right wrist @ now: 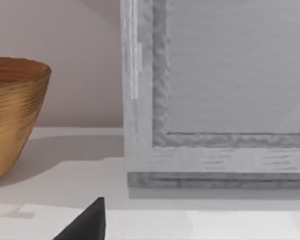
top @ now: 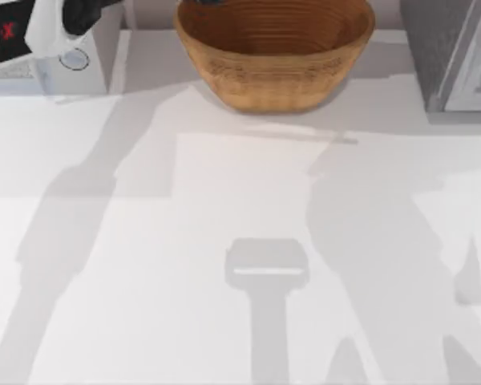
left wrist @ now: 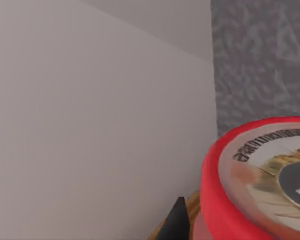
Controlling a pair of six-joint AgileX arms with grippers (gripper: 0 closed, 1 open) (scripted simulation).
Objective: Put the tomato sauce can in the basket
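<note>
Jaws of the left gripper cannot be told open or closed; the can sits close before it, basket at the table's far edge

One basket, one tomato sauce can.

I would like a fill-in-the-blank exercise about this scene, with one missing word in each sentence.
1. In the left wrist view, the rim of the tomato sauce can is ___ in colour.
2. In the top view, the left arm is at the basket's ___ side.
3. The cabinet that stands on the table beside the basket is ___ in colour.

Missing words: red; left; grey.
</note>
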